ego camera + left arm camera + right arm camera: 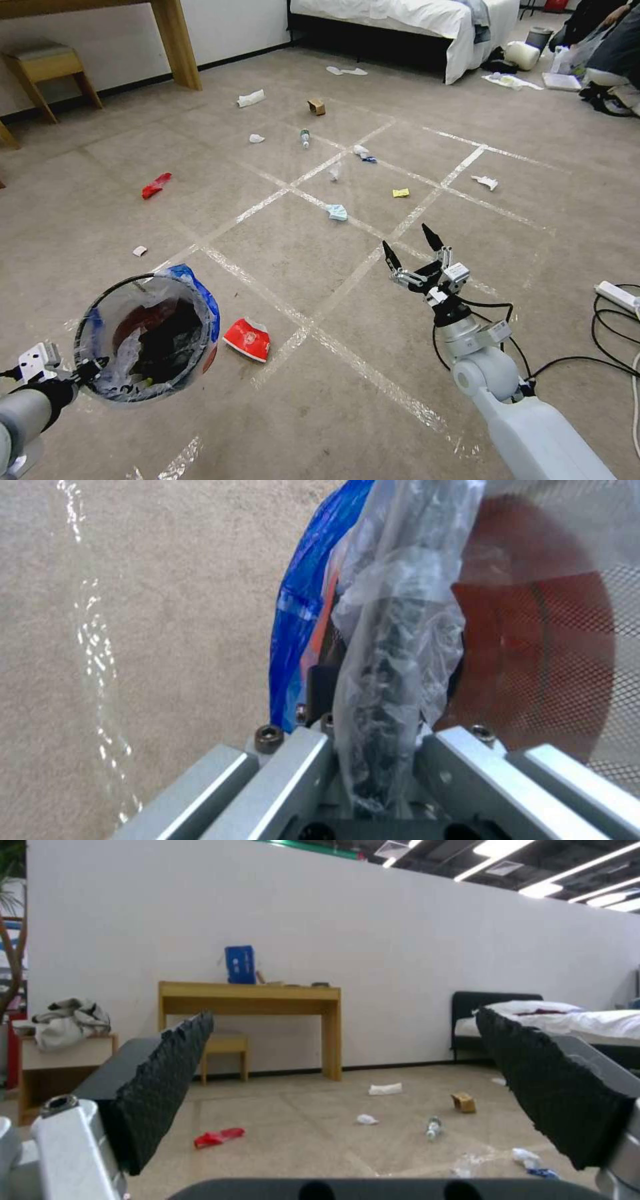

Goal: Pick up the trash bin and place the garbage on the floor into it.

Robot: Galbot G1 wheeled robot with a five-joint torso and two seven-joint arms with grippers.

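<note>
The left pincer [85, 369] is clamped on the near rim of the small round red-orange trash bin with a thin black rim and a clear, blue-edged plastic liner [148, 337]. It holds the bin clear of the floor and tipped so the mouth faces up toward the head camera. In the left wrist view the rim and bunched liner [393, 645] run straight between its jaws.

The right pincer [413, 245] hangs open and empty above the beige-brown short carpet floor crossed by shiny clear tape lines [413, 373], its black ridged fingers [167, 1075] spread wide and aimed level across the room.

Nearest piece is the crushed red-and-white paper bowl [247, 339], just beside the bin and well to the left of the right pincer, nearer the robot. Beyond the right pincer lie a pale blue crumpled tissue [337, 212], a yellow scrap [401, 193], a small green-labelled bottle [305, 138], a brown carton [317, 107] and, far left, a red wrapper [156, 185].

The step in hand looks like reaching for a piece. To do it well, the right pincer should pitch down, straddle the bowl's raised edge and pinch crumpled paper, not carpet. The bin should stay level and close, so the carry is short and the loose liner does not fold over the mouth.
</note>
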